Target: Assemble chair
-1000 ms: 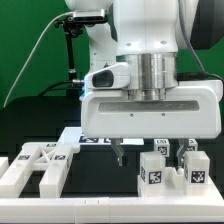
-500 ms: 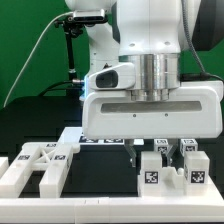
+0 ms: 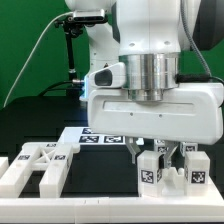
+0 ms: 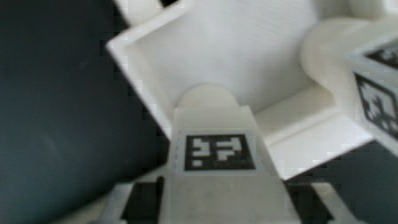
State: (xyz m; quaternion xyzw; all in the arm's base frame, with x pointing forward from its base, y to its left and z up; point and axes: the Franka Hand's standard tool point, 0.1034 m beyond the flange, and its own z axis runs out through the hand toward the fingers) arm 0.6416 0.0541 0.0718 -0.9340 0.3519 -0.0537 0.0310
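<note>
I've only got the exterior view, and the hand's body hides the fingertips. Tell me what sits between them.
Observer: In the wrist view, a tagged post fills the gap of the gripper, and the jaws are closed against its sides.
Operator: Say which face carries the tag.
Observer: The face turned toward the wrist camera, so the whole tag is readable there.
Operator: Report what lies beyond the post.
Observer: A white panel with a raised edge lies beyond it.
</note>
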